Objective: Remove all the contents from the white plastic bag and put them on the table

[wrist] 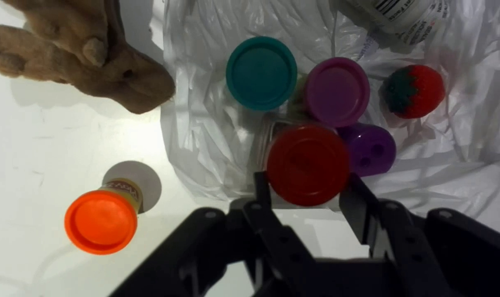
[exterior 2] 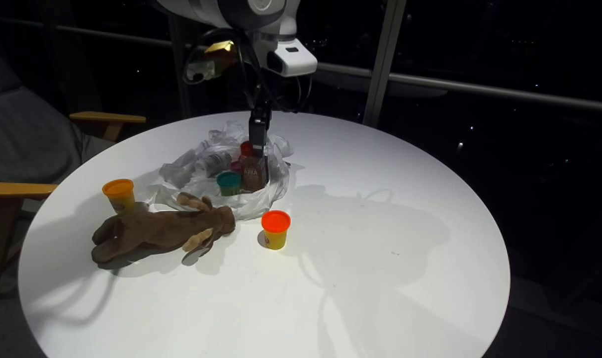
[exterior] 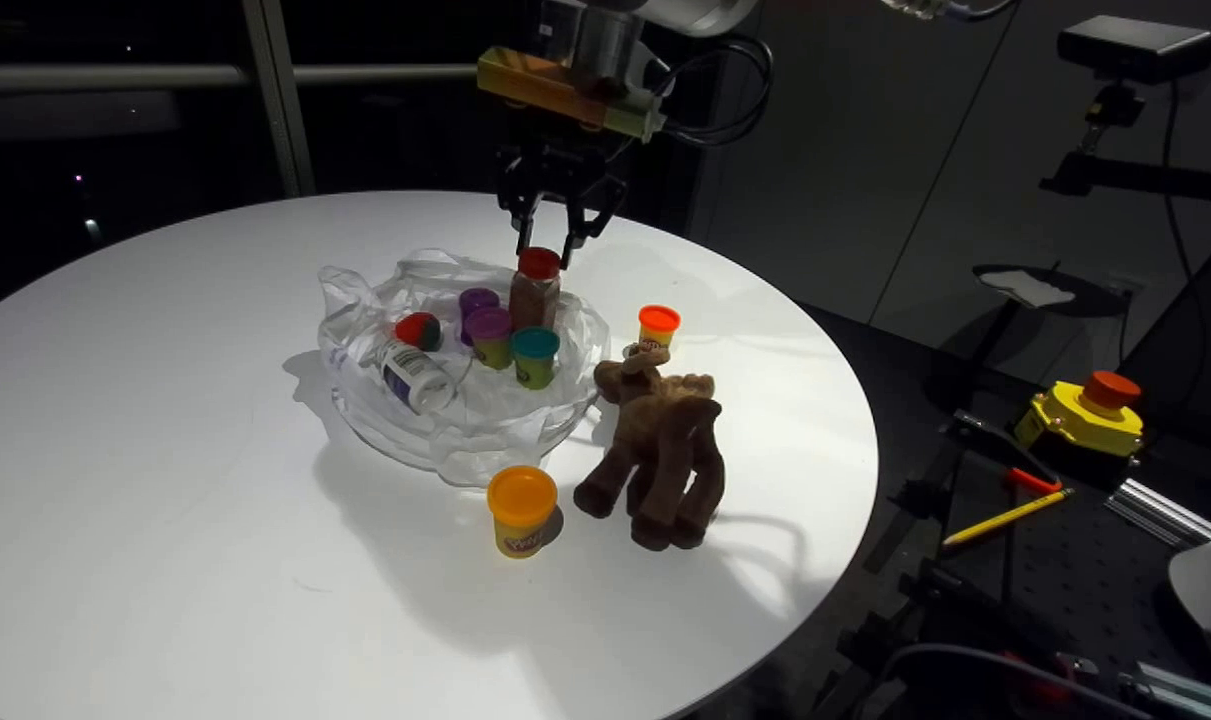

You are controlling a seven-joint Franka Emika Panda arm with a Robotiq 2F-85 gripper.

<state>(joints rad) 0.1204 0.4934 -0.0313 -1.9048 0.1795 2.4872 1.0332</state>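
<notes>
Wrist view: hand [wrist: 306, 184] astride jar [wrist: 307, 163] in bag [wrist: 208, 119], hold unclear, apparently the removal step; next, lift clear, set on tabletop [wrist: 35, 156] beside bag.

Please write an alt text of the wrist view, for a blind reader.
The gripper straddles a red-lidded jar, its hold unclear. The white plastic bag also holds a teal-lidded tub, a purple-lidded tub and more; on the table are a brown plush toy and an orange-lidded tub.

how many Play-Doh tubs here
4 by lid colour: teal tub and purple tub in the white bag; by the plush toy, orange-red tub near its head, orange tub near its feet. Folds may hide others.
</notes>
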